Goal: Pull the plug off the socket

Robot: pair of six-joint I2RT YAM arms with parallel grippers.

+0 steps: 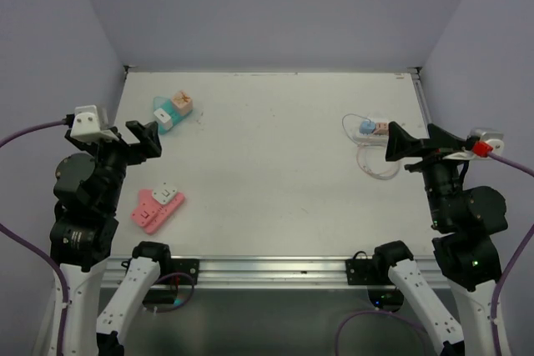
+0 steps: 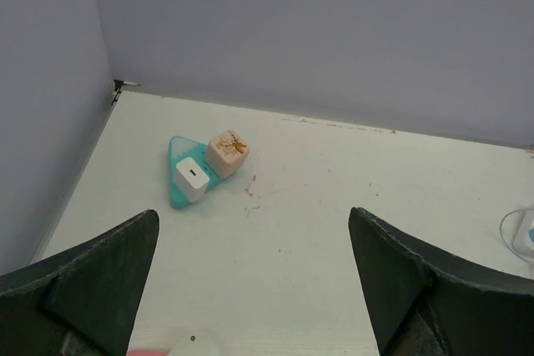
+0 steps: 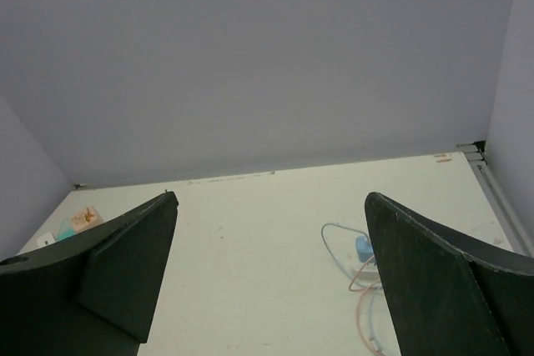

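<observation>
A teal triangular socket (image 1: 164, 114) near the far left holds a white plug (image 1: 166, 122) and a peach cube plug (image 1: 182, 103). A pink socket (image 1: 155, 208) with a white plug (image 1: 166, 195) lies near the front left. A white socket (image 1: 373, 130) on the right holds a blue plug (image 1: 365, 127) and a pink plug, with thin cables (image 1: 373, 164). My left gripper (image 1: 143, 137) is open and empty, above the table between the teal and pink sockets. My right gripper (image 1: 392, 144) is open and empty, high above the right side of the table. The left wrist view shows the teal socket (image 2: 177, 193) ahead of the gripper (image 2: 253, 223).
Lavender walls enclose the white table (image 1: 275, 172) on three sides. A metal rail (image 1: 275, 268) runs along the near edge. The right wrist view shows the blue plug (image 3: 364, 248) and cables (image 3: 360, 310) by the right finger, and the teal socket (image 3: 65, 234) far left.
</observation>
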